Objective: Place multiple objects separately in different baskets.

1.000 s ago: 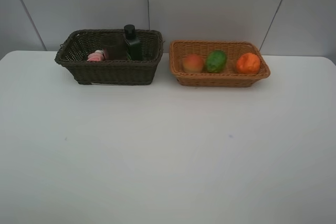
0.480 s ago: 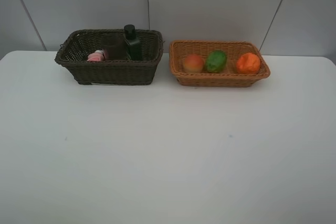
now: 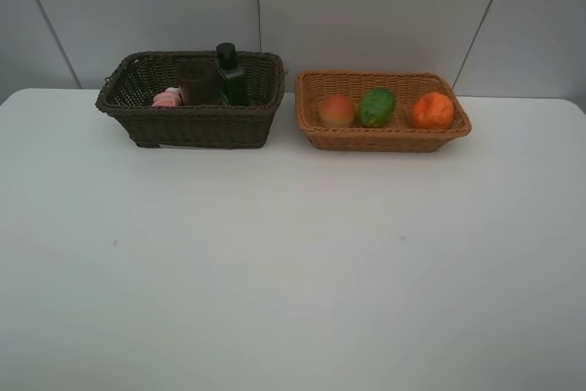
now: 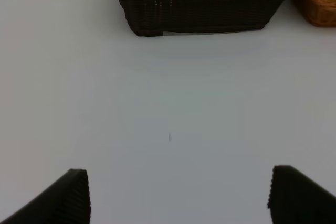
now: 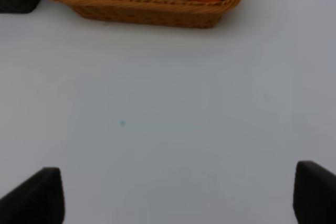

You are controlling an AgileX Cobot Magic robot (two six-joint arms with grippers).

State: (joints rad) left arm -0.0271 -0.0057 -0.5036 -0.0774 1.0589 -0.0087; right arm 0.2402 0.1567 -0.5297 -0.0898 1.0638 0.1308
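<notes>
You have the white table with the dark basket beside the tan basket at its far edge. The dark one holds the black bottle, the cup and the pink bottle; the tan one the orange, green fruit and peach. Your left gripper and right gripper gape wide, holding nothing.
</notes>
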